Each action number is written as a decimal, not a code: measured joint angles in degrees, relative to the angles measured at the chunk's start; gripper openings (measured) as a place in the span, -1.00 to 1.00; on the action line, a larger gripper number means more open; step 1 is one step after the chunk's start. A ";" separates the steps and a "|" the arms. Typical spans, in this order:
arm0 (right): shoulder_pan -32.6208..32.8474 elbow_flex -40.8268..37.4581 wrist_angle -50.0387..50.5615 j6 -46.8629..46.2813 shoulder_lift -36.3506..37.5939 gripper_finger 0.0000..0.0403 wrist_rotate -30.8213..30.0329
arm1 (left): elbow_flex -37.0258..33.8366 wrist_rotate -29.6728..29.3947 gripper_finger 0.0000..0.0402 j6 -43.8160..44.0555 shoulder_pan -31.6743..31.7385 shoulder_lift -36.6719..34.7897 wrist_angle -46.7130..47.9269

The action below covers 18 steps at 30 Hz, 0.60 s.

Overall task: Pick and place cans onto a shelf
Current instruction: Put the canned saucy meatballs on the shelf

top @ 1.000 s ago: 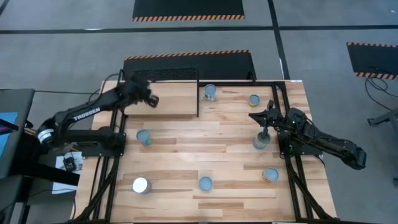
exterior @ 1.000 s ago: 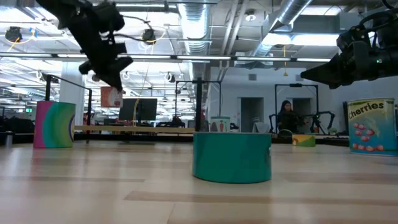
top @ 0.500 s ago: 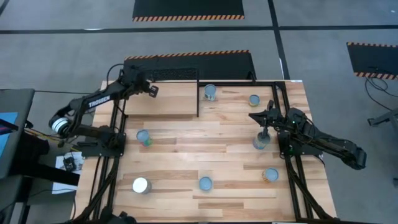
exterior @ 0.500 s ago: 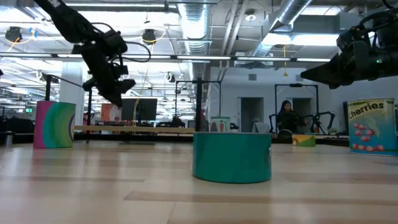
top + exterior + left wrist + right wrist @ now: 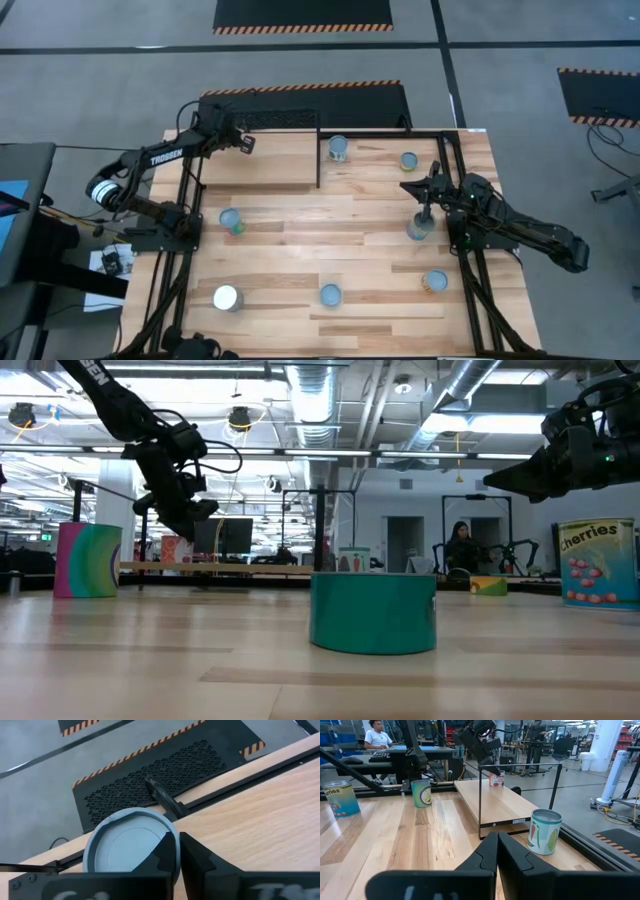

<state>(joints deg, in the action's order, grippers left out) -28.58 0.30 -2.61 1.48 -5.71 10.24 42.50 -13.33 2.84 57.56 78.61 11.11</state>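
A: Your left arm first. Pose?

B: It reaches out over the far-left corner of the shelf (image 5: pixel 270 168), left gripper (image 5: pixel 243 143) pointing down at it. In your wrist view the fingers (image 5: pixel 200 862) sit together with only a slit between them. A pale-topped can (image 5: pixel 127 847) stands just beside them on that corner, not between them.

A: Moved since before?

B: Yes. A second ago the left gripper hung over the middle of the shelf's left end. It has since swung to the far corner, and in the low view it has dropped lower.

A: Other cans, left to right?

B: On the table (image 5: pixel 300 250) you have a white-topped can (image 5: pixel 227 297) near the front left and a blue-topped can (image 5: pixel 230 220) in front of the shelf. A front-centre can (image 5: pixel 330 294) comes next, then a vegetable-label can (image 5: pixel 338 148) just right of the shelf, all well apart.

A: Right arm?

B: It is bent in from the right edge. The right gripper (image 5: pixel 424 210) points level to the left, just behind a right-side can (image 5: pixel 418 230), fingers together. No change there from earlier.
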 joint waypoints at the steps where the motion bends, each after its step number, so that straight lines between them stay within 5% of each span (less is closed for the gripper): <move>1: -0.02 0.00 0.00 0.00 0.01 -0.83 0.00 | -0.02 -0.03 -0.96 0.14 0.02 0.02 -0.16; 18: -0.01 0.01 0.00 0.00 0.00 -0.83 0.00 | -0.16 -0.51 -0.64 -0.20 0.00 -0.47 0.22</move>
<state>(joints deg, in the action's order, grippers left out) -28.59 0.31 -2.61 1.48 -5.70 10.24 42.34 -13.84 2.64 57.56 78.14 11.34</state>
